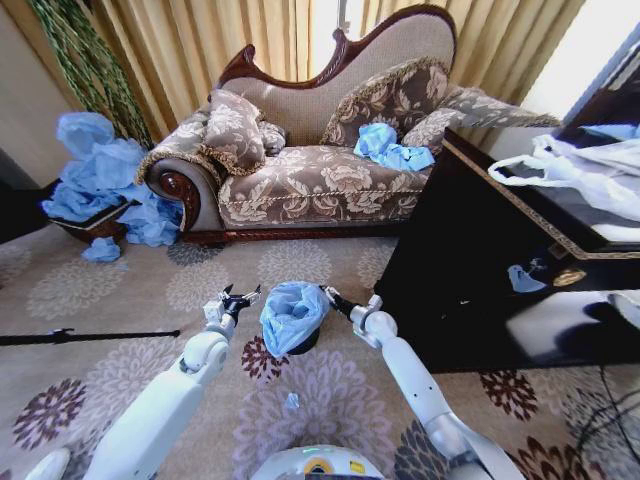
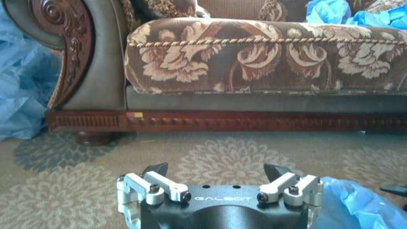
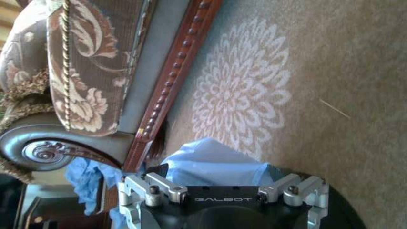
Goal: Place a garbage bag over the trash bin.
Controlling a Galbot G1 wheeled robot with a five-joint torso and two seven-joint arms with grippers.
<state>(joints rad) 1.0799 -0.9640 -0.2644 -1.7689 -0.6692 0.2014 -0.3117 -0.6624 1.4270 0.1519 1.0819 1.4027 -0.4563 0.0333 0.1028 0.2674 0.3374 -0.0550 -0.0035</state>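
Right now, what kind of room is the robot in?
Likely a home-style living room: an ornate floral sofa with cushions, tall curtains behind it, and flower-patterned carpet underfoot.

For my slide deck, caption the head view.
Both hands, left and right, flank the garbage bag draped over the trash bin.

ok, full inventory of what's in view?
bag: 1, light blue, draped over the bin on the carpet
bin: 1, black, under the bag
blue bag heap: 1, left of the sofa
blue bags: a few, on the sofa seat
sofa: 1, brown floral, at the back
white bags: several, on the cabinet
cabinet: 1, black, at right
left gripper: jaws open, beside the bag
right gripper: jaws spread at the bag
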